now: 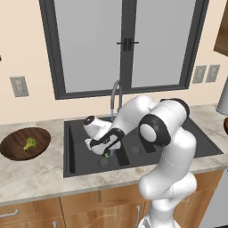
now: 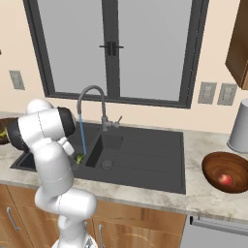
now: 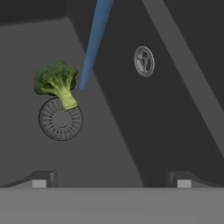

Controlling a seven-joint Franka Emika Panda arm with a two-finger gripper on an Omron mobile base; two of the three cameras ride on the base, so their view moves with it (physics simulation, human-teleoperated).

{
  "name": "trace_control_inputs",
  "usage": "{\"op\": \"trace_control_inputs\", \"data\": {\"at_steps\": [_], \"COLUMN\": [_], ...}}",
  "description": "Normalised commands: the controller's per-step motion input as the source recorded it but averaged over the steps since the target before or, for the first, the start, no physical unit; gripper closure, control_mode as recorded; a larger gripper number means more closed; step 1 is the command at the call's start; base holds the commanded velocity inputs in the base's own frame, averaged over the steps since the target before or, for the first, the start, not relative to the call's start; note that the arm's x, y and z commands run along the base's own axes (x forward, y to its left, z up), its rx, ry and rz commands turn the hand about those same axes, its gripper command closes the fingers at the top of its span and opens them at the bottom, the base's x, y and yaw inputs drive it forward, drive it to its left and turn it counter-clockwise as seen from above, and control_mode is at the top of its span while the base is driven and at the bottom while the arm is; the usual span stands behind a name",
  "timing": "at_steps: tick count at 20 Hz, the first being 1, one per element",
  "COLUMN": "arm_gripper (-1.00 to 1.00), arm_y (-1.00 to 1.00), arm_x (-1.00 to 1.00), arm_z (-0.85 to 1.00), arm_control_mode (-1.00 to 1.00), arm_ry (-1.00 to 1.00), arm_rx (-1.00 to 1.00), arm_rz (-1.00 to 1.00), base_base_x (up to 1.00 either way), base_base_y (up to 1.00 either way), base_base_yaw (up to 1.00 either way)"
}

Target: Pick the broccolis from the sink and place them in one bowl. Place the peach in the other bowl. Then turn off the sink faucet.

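Over the black sink (image 1: 187,147) the gripper (image 3: 111,179) hung with jaws wide apart, holding nothing. Left wooden bowl (image 1: 13,147) held one broccoli (image 1: 30,143); right wooden bowl (image 2: 215,167) held the peach (image 2: 224,179). Faucet (image 2: 92,104) ran water (image 3: 94,41) beside the second broccoli (image 3: 57,82) at the near drain (image 3: 60,120).

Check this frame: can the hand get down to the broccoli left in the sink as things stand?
Probably yes. The hand hangs open above the basin, and the broccoli lies bare on the sink floor at the drain's edge. Only the water stream falls beside it, and the floret sits off to one side of the fingertips.
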Motion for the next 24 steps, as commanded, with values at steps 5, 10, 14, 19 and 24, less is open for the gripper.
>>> {"op": "trace_control_inputs", "data": {"at_steps": [5, 10, 14, 19, 24], "arm_gripper": [-1.0, -1.0, -1.0, -1.0, -1.0], "arm_y": [-0.09, -0.03, 0.0, 0.0, 0.0], "arm_x": [-0.01, 0.0, 0.0, 0.09, 0.22], "arm_z": [-0.2, -0.15, -0.01, -0.01, -0.07], "arm_control_mode": [-1.0, -1.0, -1.0, -1.0, -1.0], "arm_ry": [-0.11, -0.07, 0.0, 0.0, 0.0], "arm_rx": [0.0, 0.0, 0.0, 0.0, 0.0], "arm_rz": [-0.07, -0.05, 0.0, 0.0, 0.0], "base_base_x": [0.0, 0.0, 0.0, 0.0, 0.0], "base_base_y": [0.0, 0.0, 0.0, 0.0, 0.0], "base_base_yaw": [0.0, 0.0, 0.0, 0.0, 0.0]}}
